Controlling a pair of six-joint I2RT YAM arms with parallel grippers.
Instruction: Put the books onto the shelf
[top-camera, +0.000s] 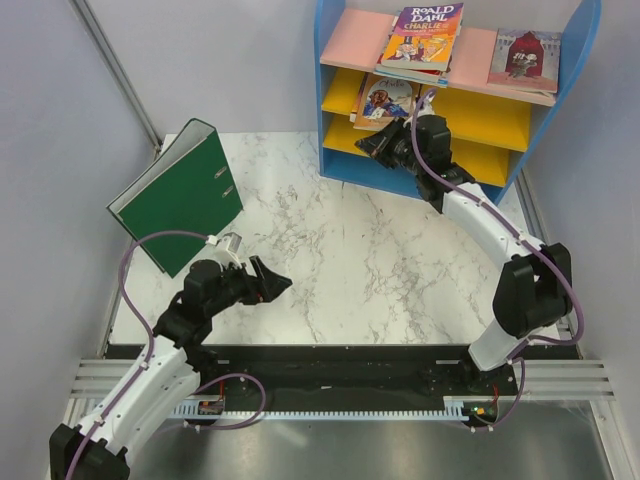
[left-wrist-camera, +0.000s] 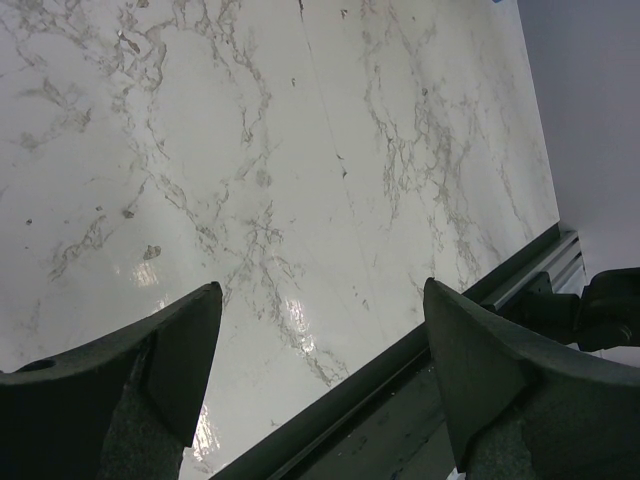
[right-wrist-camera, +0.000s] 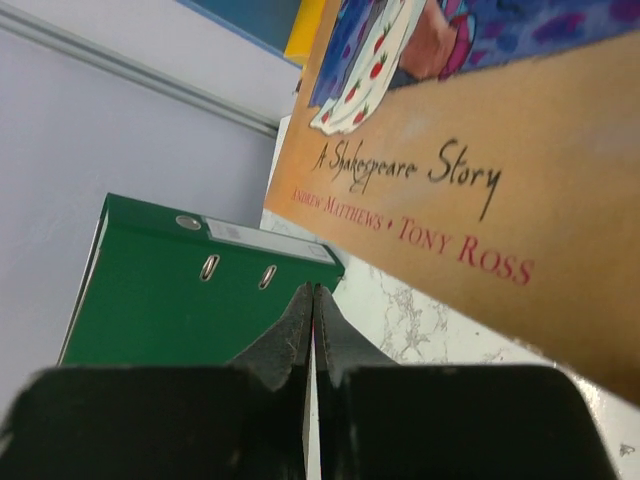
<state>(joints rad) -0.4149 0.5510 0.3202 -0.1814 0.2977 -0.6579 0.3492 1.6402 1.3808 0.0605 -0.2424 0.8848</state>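
Right claw (right-wrist-camera: 313, 292) at the shelf (top-camera: 322, 100), upper right; left claw (top-camera: 272, 278) over the table (top-camera: 350, 260), lower left.
Right claw pinched shut beside a tan book (right-wrist-camera: 520, 180); left claw spread wide.

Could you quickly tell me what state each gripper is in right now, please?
Left gripper: open, holding nothing.
Right gripper: jaws shut, nothing visible between them; the Shakespeare Story book is close by but not gripped.
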